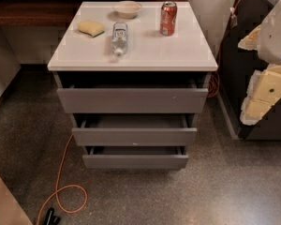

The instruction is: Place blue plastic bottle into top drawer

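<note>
Blue plastic bottle [119,38] and top drawer [131,100] both lie well to the left of the gripper [263,97], which appears to be the pale lower end of the arm [276,32] at the right edge of the view, beside the cabinet [196,55] and touching none of it.

The cabinet is the largest thing to the gripper's left. Its top drawer is lower than the gripper and stands only slightly pulled out, showing a narrow dark gap under the white top.

The bottle is farther left and lower than the gripper. It lies on its side on the white top, near the front edge and directly over that gap. Its long axis runs front to back, with the cap end toward the drawer front, so a reach from the right would likely meet it across its width.

A red can [168,18] stands upright between the gripper's side and the bottle, farther back. Beyond the bottle sit a bowl [127,8] and a yellow sponge [91,28].

The gripper is wide open; nothing is seen in its hold.
</note>
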You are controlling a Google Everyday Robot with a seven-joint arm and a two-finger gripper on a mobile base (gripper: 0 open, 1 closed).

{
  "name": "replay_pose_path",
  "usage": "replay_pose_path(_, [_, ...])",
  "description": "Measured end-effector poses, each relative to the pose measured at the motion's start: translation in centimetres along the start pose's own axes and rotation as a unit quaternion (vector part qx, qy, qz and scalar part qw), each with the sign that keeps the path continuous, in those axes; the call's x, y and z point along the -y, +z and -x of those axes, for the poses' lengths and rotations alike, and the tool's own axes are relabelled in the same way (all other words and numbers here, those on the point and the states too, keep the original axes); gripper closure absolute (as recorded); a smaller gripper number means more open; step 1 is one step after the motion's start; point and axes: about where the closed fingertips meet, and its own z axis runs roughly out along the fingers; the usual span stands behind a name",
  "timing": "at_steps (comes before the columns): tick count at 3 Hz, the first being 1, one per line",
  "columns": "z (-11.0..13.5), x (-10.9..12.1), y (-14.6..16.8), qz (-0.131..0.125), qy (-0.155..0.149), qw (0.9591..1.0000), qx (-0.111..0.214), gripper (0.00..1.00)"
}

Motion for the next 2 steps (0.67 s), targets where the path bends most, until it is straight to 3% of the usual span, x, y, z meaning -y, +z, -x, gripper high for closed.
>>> replay_pose_path(2, [0.2, 0.4, 1.3, -0.003, -0.009, 0.9999, 0.010, 0.00])
